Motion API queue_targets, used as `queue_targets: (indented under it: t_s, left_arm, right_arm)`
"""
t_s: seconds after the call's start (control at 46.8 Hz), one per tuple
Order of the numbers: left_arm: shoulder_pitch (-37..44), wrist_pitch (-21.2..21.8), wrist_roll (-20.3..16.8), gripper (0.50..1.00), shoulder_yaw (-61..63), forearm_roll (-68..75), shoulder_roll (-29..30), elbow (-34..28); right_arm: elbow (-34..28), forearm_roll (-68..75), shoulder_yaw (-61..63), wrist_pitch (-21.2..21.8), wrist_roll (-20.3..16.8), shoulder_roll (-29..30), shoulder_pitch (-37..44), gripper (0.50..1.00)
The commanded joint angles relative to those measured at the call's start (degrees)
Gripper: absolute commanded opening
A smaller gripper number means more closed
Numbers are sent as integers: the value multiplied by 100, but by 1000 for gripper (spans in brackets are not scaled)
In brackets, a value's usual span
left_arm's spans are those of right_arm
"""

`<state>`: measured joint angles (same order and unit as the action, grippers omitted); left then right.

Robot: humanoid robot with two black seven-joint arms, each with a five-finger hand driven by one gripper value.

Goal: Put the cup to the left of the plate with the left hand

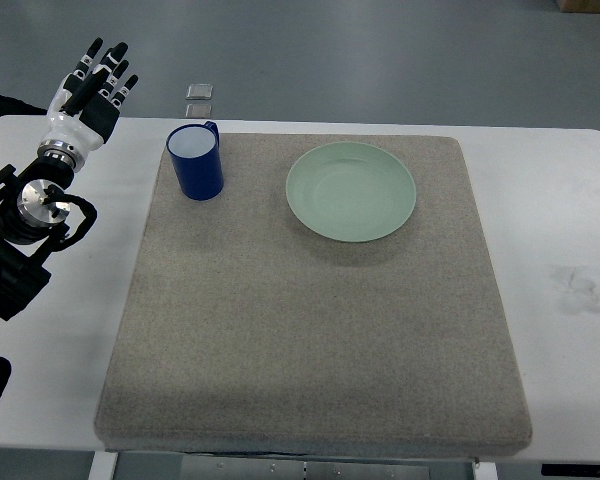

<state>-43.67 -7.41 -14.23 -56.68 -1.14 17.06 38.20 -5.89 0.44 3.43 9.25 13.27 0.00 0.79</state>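
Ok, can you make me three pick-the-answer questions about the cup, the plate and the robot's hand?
1. Where is the cup?
A. Left of the plate
B. On the plate
C. Right of the plate

2. What colour is the plate?
A. Red
B. Pale green
C. Black

3. What is the left hand doing?
A. Gripping the cup
B. Pressing on the plate
C. Open, holding nothing

Answers:
1 A: the cup stands upright on the grey mat, apart from the plate.
2 B: it looks pale green.
3 C: the fingers are spread, away from the cup.

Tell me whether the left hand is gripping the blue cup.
No: the left hand hangs open, apart from the blue cup.
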Motion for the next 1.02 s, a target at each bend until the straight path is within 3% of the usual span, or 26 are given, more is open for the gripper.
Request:
queue_targets:
  t_s: [0.0, 0.085, 0.448, 1.004]
  left_arm:
    - [-71, 117, -1, 973, 17, -71, -10, -75]
    - [-203, 284, -1, 977, 61, -71, -80, -225]
    - [-1082, 240, -10, 988, 87, -27, -502, -1473]
    - [-1170, 231, -36, 994, 87, -27, -801, -1526]
  right_arm:
    - [0, 0, 0, -2, 0, 0, 0, 932]
    - [0, 0, 0, -2, 0, 0, 0, 932]
    - [0, 0, 0, -2, 0, 0, 0, 932]
    - [-123, 53, 35, 77, 0, 0, -17, 932]
